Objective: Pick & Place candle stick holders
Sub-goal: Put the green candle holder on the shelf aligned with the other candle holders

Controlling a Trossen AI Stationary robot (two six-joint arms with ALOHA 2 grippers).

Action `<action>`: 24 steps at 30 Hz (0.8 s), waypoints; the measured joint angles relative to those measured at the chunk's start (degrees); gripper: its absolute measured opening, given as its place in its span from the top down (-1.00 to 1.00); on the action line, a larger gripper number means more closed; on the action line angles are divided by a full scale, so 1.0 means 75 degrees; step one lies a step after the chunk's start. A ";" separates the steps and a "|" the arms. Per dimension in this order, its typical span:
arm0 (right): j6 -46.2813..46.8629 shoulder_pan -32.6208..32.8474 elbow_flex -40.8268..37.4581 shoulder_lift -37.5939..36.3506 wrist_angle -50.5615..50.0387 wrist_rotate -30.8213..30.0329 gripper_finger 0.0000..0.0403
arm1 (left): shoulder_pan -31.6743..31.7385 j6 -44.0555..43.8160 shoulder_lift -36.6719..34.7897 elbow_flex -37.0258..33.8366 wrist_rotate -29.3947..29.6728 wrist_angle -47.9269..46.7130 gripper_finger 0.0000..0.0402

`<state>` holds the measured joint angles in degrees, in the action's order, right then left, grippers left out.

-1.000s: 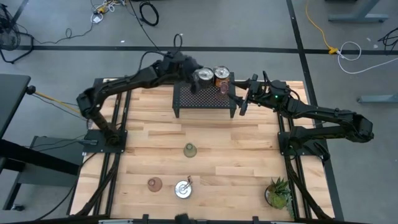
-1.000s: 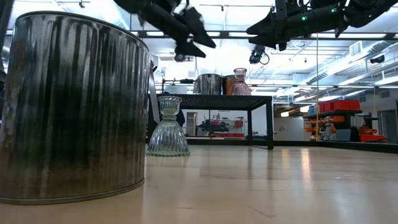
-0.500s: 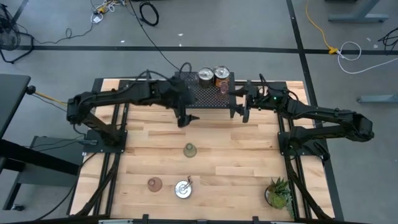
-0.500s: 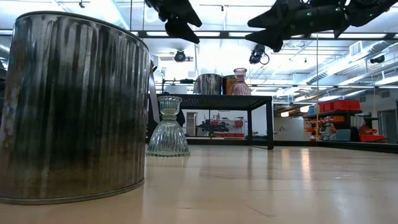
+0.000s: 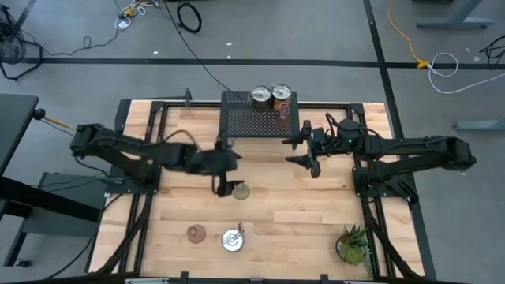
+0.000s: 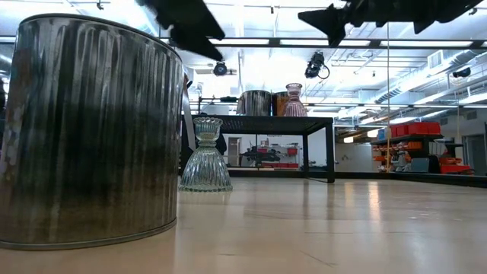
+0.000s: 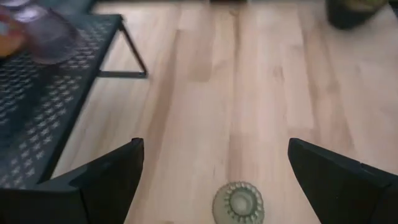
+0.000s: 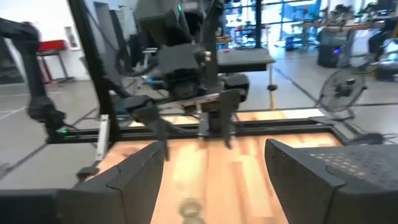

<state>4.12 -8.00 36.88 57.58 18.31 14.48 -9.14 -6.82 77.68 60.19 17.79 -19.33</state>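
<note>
An olive-green holder [image 5: 241, 190] stands on its base on the wooden table [image 5: 300, 213]; it also shows in the left wrist view [image 7: 238, 202]. My left gripper [image 5: 224, 187] is open and hovers just left of it, with its fingers [image 7: 106, 180] wide apart above it. My right gripper [image 5: 304, 153] is open and empty in front of the black mesh rack's [image 5: 259, 120] right end. Two silver-topped holders [image 5: 260, 96], one of them orange-bodied [image 5: 281, 95], and a pinkish cup [image 5: 284, 112] stand on the rack. A silver-topped holder [image 5: 232, 239] and a pinkish-brown cup [image 5: 196, 233] stand near the front edge.
A spiky green potted plant [image 5: 353, 244] stands at the table's near right corner. The rack stands at the far edge on thin legs [image 7: 134, 56]. The olive-green holder stands between the rack and the front holders. In the low view the silver holder [image 6: 87, 129] fills the left.
My left gripper has come away from the holders on the rack, moving toward the near edge and down to just beside the olive-green holder. My right gripper has moved a little toward the near edge, away from the rack's right end. No holder has moved.
</note>
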 joint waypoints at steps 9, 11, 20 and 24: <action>0.0364 0.1111 0.0000 0.0014 -0.0176 -0.0800 -0.39 | -0.1389 -0.0795 -0.0610 -0.2406 0.1087 0.2965 -0.99; 0.0382 0.1395 -0.0003 0.0022 -0.0249 -0.1207 -0.39 | -0.1647 -0.1131 -0.0582 -0.2740 0.1511 0.3117 -0.99; 0.0284 0.2227 -0.0003 0.0023 -0.0154 -0.2342 -0.39 | -0.2342 -0.2309 -0.0515 -0.3783 0.3118 0.3428 -0.99; -0.0166 0.2281 -0.0003 0.0023 -0.0199 -0.2710 -0.39 | -0.2385 -0.2626 -0.0515 -0.4244 0.3260 0.3968 -0.99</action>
<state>2.88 9.10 36.86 57.76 16.81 -5.85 -27.03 -26.52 73.82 28.36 42.24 10.42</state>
